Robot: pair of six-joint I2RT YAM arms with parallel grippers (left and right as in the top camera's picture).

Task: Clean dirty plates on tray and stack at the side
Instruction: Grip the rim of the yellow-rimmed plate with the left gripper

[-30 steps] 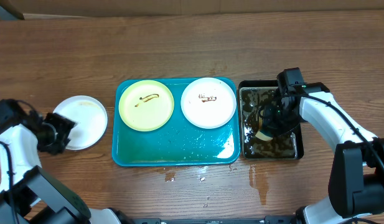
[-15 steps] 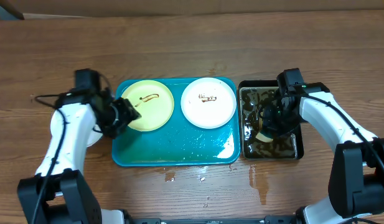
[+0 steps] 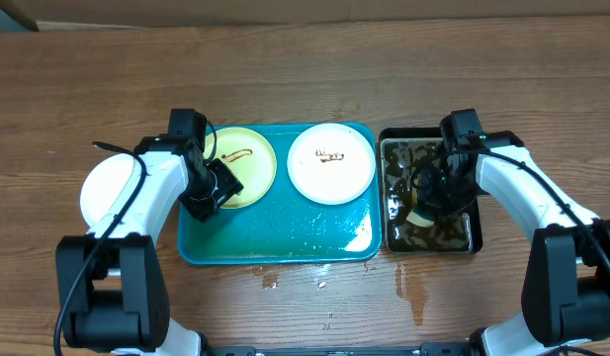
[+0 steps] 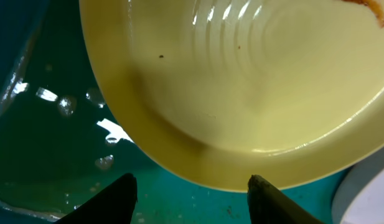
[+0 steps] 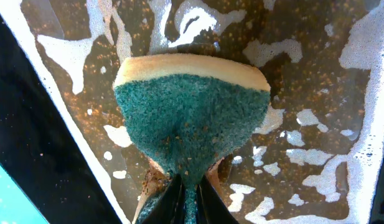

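Soaking pan (image 3: 398,158): murky, just right of tray (image 3: 275,232).
Right gripper (image 5: 188,186): pinched sponge (image 5: 192,112) in pan.
Left gripper (image 4: 192,186): spread before rim of yellow-green plate (image 4: 241,93).
Left arm (image 3: 156,183): covered edge of white plate (image 3: 105,188).

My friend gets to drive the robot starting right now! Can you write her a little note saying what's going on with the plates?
Left end effector: open, at the yellow-green plate's rim, not gripping it.
Right end effector: shut on the sponge, in the black pan of murky water.
Plates: the yellow-green plate and a white plate lie on the tray, both with brown sauce marks; another white plate sits on the table beside the tray, no sauce showing.
Done: seemingly that one plate.
Left: wipe the two on the tray, stack them at the side.
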